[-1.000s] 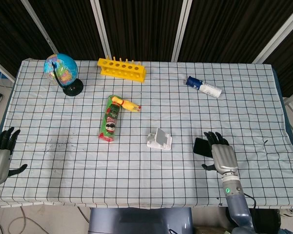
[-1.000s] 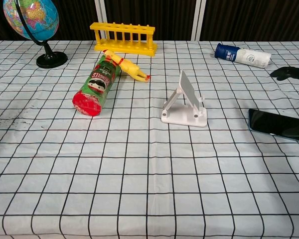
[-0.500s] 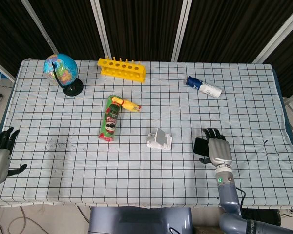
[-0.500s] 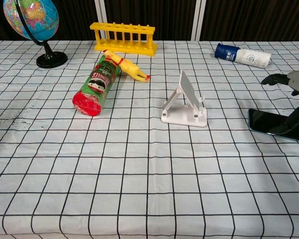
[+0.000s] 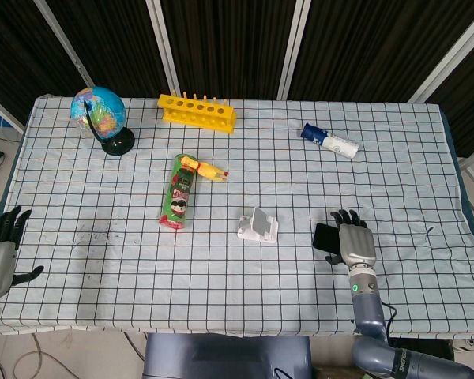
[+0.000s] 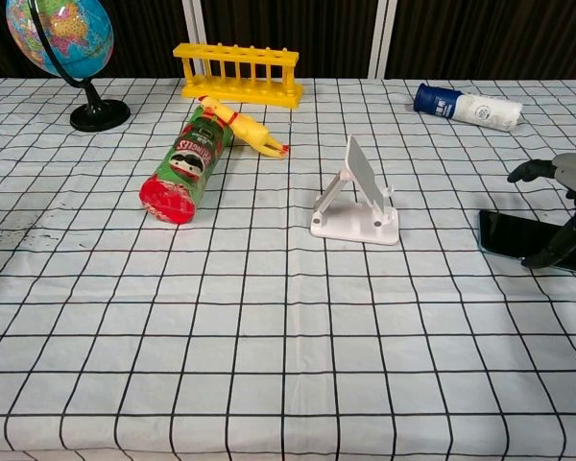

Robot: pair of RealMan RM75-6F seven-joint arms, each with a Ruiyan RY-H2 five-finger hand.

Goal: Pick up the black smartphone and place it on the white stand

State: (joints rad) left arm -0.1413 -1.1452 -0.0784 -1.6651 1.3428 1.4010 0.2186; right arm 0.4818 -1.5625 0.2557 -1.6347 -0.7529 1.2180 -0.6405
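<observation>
Right hand (image 5: 355, 243) spread flat over black rectangular smartphone (image 6: 518, 235), lower right; white plastic stand (image 6: 357, 202) centre; left hand (image 5: 0, 257) spread, lower left.

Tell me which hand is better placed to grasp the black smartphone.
The right hand: it hovers directly over the black smartphone. The left hand sits at the table's far left edge.

The right robot hand (image 5: 355, 244) covers most of the black smartphone (image 5: 323, 236). Chest view's right edge crops both. Contact seems likely, yet unclear.
</observation>
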